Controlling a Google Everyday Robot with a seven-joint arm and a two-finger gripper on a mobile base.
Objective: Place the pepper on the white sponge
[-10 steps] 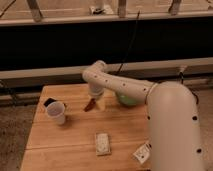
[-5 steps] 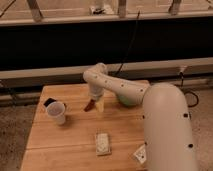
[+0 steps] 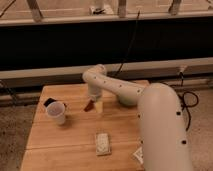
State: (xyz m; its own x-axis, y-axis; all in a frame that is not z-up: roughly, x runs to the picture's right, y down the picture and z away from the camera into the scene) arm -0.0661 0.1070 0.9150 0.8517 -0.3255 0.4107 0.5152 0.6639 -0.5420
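The pepper (image 3: 89, 105), small and dark red-brown, lies on the wooden table (image 3: 75, 140) left of centre. My gripper (image 3: 95, 104) points down right at it, open, with one pale finger (image 3: 100, 106) just to the pepper's right. I cannot tell whether it touches the pepper. The white sponge (image 3: 102, 143), a flat off-white pad, lies nearer the front edge, about a hand's length in front of the gripper. My white arm (image 3: 120, 90) reaches in from the right.
A pale cup (image 3: 56, 112) stands left of the pepper, with a small dark object (image 3: 49, 102) behind it. A white scrap (image 3: 138, 155) lies at the front right. My arm's large body (image 3: 162, 130) covers the table's right side.
The arm's big lower part has swung left and nearer the camera. The gripper has stayed at the pepper, still open.
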